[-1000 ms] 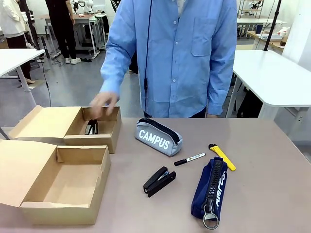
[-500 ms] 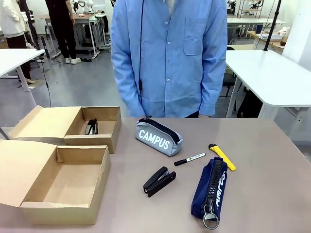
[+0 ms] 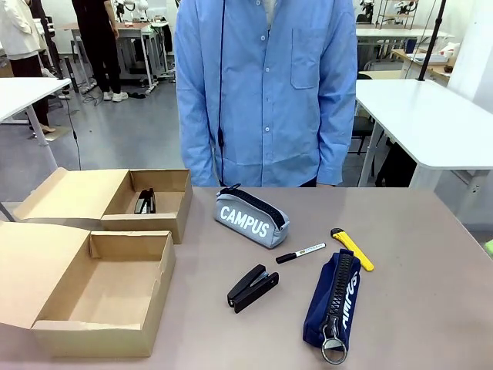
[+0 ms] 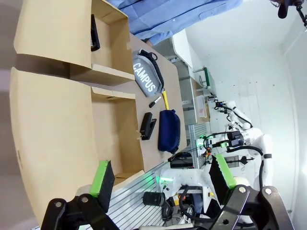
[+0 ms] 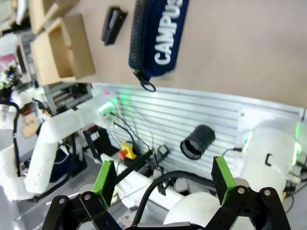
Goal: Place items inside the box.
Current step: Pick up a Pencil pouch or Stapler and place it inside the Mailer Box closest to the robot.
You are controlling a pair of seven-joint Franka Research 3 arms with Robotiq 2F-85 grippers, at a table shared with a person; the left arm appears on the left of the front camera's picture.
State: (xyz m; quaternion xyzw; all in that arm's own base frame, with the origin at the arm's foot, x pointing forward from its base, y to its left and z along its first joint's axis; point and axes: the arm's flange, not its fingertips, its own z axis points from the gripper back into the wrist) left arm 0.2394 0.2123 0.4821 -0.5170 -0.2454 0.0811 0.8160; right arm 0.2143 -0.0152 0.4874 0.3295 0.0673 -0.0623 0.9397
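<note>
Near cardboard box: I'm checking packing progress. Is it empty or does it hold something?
Empty. The near cardboard box shows only bare floor; the black stapler lies outside it on the table.

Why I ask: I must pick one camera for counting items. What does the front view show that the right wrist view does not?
Front view adds: the person, the grey case, the marker, the yellow cutter, and a black item lying in the far box. Right wrist view adds: its own open tool, the other arm, and a ribbed metal panel below the table edge. Both: the navy case, the black stapler and the near box.
</note>
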